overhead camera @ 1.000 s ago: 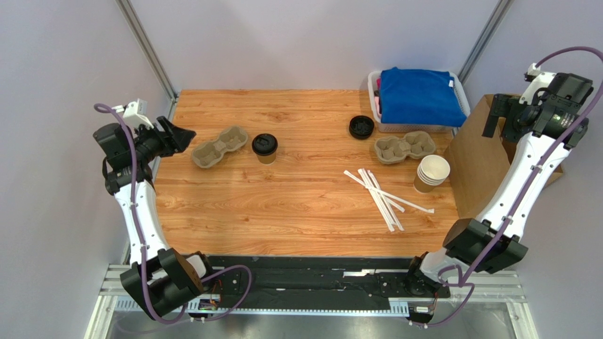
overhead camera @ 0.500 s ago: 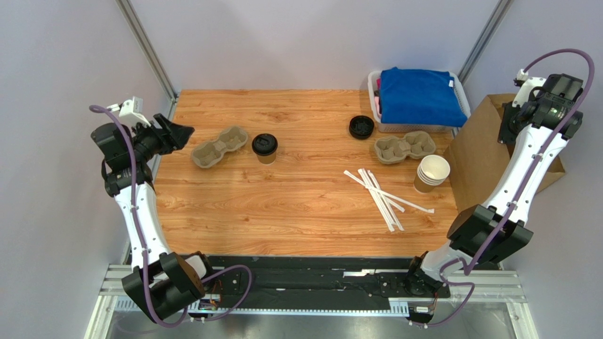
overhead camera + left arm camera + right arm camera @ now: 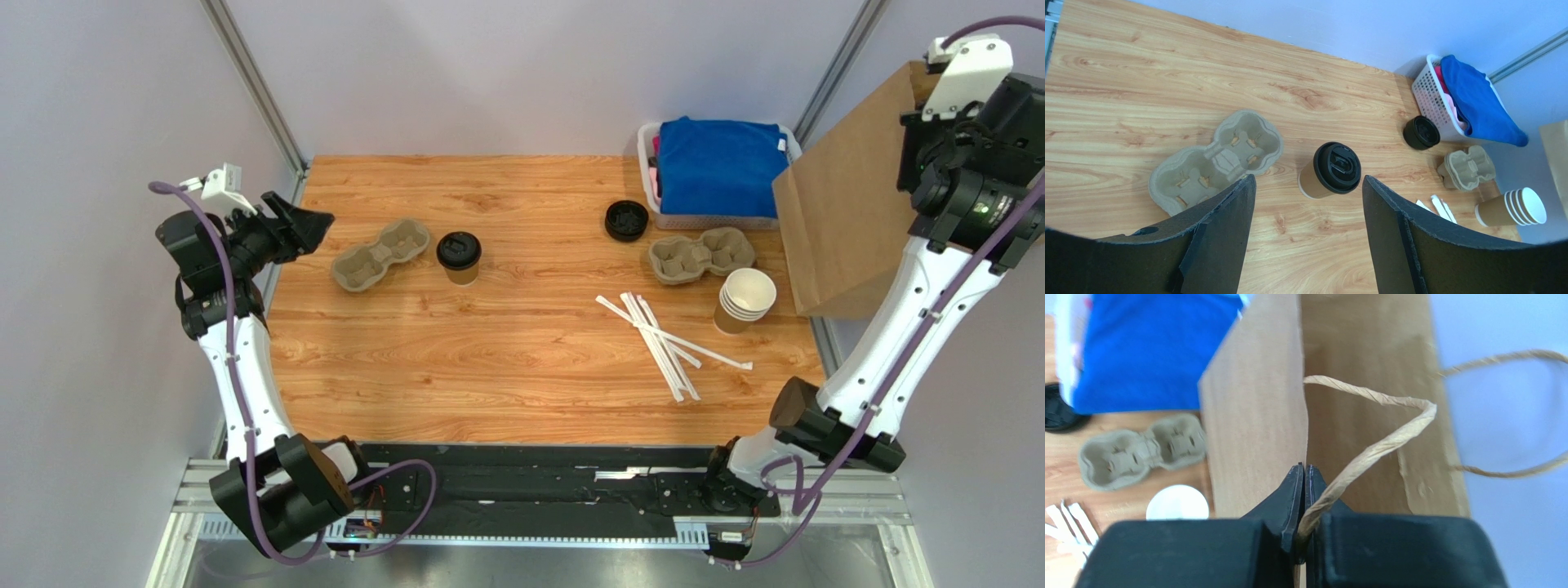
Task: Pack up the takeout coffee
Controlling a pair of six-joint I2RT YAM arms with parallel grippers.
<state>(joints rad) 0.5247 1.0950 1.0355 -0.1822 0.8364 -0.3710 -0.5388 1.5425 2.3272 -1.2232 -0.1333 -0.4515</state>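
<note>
The takeout coffee (image 3: 459, 252), a small brown paper cup with a black lid, stands upright on the wooden table left of centre. My left gripper (image 3: 321, 227) hovers open at the table's left edge. In the left wrist view the coffee (image 3: 1336, 168) shows beyond the gap between the spread left gripper (image 3: 1308, 184), with nothing between the pads. At the far right a brown paper bag (image 3: 846, 211) hangs lifted and tilted. My right gripper (image 3: 1303, 468) is shut on the bag's (image 3: 1254, 416) upper wall, and the twisted paper handle (image 3: 1376, 446) runs out from between the jaws.
A pulp cup carrier (image 3: 382, 255) lies just left of the coffee and another (image 3: 702, 255) right of centre. A loose black lid (image 3: 627, 219), a stack of unlidded cups (image 3: 747, 300), several white sticks (image 3: 662, 337) and a white basket (image 3: 646, 159) holding blue cloth occupy the right half.
My right gripper has shut on the paper bag and risen, lifting and tilting the bag at the table's right edge. The left arm has hardly moved.
</note>
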